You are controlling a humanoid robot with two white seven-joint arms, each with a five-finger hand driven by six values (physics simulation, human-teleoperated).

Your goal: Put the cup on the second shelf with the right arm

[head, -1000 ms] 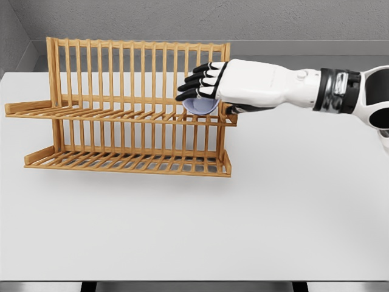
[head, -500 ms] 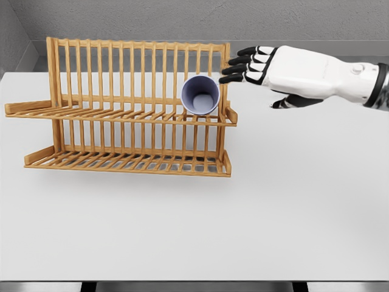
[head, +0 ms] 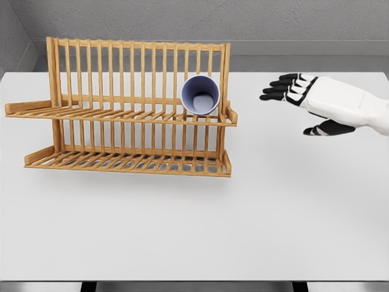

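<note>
Lavender cup (head: pixel 200 95); tan wood rack (head: pixel 121 115); white table (head: pixel 194 219).

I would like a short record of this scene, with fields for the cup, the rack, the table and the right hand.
cup: pale purple cup, standing upright, mouth toward the camera
location: upper shelf of the wooden rack, near its right end
table: white table
right hand: right hand open, holds nothing, to the right of the rack, apart from the cup
left arm: not in view

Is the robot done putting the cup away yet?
Pretty much! The cup stands upright on the upper shelf of the wooden rack, mouth facing us. The right hand is open, holds nothing, off to the right. Nothing looks left to do.
</note>
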